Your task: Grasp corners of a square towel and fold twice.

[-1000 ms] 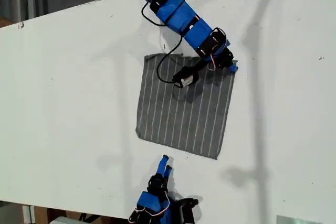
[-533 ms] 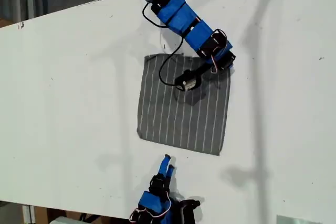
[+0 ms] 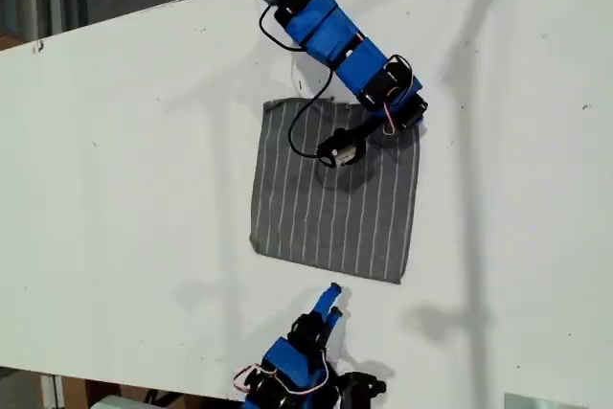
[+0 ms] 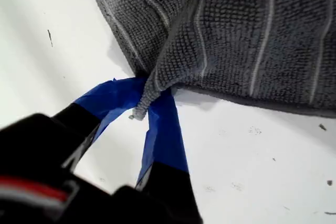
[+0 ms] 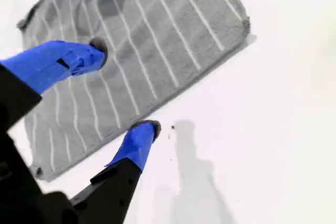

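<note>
My first gripper (image 4: pixel 149 100) jaws pinching a towel (image 3: pixel 335 189) corner (image 4: pixel 140 109) — my second gripper (image 5: pixel 126 93) jaws open, white table (image 3: pixel 144 141).

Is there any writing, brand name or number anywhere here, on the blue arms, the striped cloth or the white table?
None can be read.
Grey striped square towel: white stripes only, no label visible.
My first gripper and my second gripper: plain blue and black, no print.
White table: only small dark specks.
</note>
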Robot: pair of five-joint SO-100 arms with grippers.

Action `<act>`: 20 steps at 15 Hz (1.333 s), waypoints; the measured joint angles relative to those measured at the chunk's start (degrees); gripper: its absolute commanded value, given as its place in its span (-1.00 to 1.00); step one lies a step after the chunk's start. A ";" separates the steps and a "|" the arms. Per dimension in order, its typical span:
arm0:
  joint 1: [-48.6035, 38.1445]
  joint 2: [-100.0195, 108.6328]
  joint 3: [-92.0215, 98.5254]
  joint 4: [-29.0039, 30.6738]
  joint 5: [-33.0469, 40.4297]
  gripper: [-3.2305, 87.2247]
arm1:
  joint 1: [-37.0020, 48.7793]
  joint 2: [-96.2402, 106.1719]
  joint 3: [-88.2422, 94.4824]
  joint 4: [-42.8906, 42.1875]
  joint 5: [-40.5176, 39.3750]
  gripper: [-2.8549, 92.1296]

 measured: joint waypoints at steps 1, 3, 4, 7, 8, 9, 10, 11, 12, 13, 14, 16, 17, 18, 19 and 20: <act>2.11 -9.67 -1.05 -4.92 -2.81 -0.34 | -0.09 0.00 0.00 0.00 0.00 -0.94; 6.24 -23.38 -4.13 -12.66 -6.94 -0.32 | -0.09 0.00 0.00 0.00 0.00 -0.94; 7.91 -29.36 -6.33 -14.77 -8.44 -0.32 | -0.09 0.00 0.00 0.00 0.00 -0.94; 10.46 -39.73 -10.90 -21.01 -9.76 -0.32 | -0.09 0.00 0.00 0.00 0.00 -0.94; 10.99 -43.24 -13.97 -21.88 -9.67 -0.32 | -0.09 0.00 0.00 0.00 0.00 -0.94; 11.25 -46.23 -17.05 -23.20 -9.67 -0.32 | -0.09 0.00 0.00 0.00 0.00 -0.94; 11.51 -49.92 -19.69 -25.05 -9.32 -0.31 | -0.09 0.00 0.00 0.00 0.00 -0.94; 11.51 -52.56 -21.71 -27.07 -8.88 -0.32 | -0.09 0.00 0.00 0.00 0.00 -0.94; 11.34 -55.37 -23.82 -28.04 -8.44 -0.44 | -0.09 0.00 0.00 0.09 0.00 -0.94; 11.34 -57.92 -25.93 -28.39 -8.00 -0.83 | -0.09 0.00 0.00 0.26 0.09 -0.94; 11.43 -59.68 -27.77 -28.65 -7.91 -0.94 | -0.09 0.00 0.00 0.62 0.09 -0.94; 11.60 -60.56 -28.04 -28.48 -9.32 -0.94 | -0.09 0.00 0.00 0.70 0.09 -0.94; 11.60 -60.73 -29.00 -27.42 -10.46 -0.94 | -0.09 0.00 0.00 0.70 0.09 -0.94; 11.60 -61.26 -30.41 -25.22 -11.07 -0.94 | -0.09 0.00 0.00 0.70 0.18 -0.94; 11.60 -61.00 -32.26 -22.24 -11.34 -0.94 | -0.09 0.00 0.00 0.88 0.44 -0.94; 11.60 -60.91 -34.28 -18.19 -11.43 -0.94 | -0.09 0.00 0.00 1.14 0.44 -0.94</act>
